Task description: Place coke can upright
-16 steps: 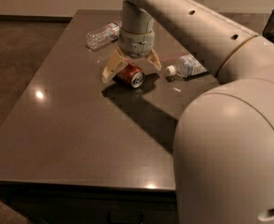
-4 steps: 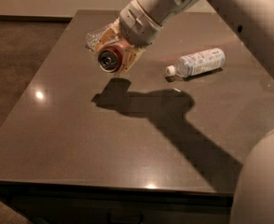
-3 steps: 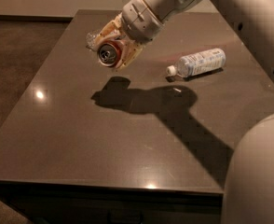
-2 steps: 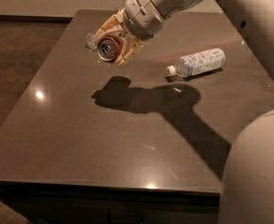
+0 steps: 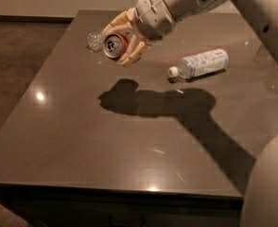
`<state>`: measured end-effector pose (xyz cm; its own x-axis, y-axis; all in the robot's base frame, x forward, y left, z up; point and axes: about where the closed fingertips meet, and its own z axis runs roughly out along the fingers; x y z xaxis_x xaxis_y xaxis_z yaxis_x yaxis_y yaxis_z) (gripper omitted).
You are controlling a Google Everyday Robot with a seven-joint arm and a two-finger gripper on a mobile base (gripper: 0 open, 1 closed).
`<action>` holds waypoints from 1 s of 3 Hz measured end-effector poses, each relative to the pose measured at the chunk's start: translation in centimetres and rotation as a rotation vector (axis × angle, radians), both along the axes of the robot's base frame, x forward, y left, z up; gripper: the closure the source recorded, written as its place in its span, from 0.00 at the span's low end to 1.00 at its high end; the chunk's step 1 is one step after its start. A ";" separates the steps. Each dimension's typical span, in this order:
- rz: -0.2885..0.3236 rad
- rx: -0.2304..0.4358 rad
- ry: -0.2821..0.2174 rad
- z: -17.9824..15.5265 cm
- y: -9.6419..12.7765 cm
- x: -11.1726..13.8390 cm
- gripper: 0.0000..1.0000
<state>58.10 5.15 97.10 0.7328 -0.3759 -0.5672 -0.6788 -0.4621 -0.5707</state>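
The coke can (image 5: 114, 45), red with a silver end facing the camera, is held in the air above the far left part of the dark table (image 5: 82, 141). My gripper (image 5: 121, 40) is shut on it, its cream fingers (image 5: 134, 52) wrapped above and below the can. The can is tilted on its side, well clear of the tabletop. Its shadow lies on the table below.
A white-labelled plastic bottle (image 5: 200, 63) lies on its side at the right of the table. A clear plastic bottle (image 5: 94, 38) lies at the far left, partly hidden behind the can. The table's left edge drops to a brown floor (image 5: 16, 70).
The gripper has lifted the coke can off the table and carried it up and slightly left. The can's end has turned toward the camera. The bottles have not moved.
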 end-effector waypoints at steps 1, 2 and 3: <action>-0.080 0.055 0.048 -0.2 -0.7 -0.5 1.00; -0.151 0.121 0.095 -0.3 -1.1 -0.7 1.00; -0.185 0.161 0.121 -0.2 -1.3 -0.8 1.00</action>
<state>57.33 3.88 96.90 0.5836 -0.3948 -0.7096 -0.8107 -0.2335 -0.5369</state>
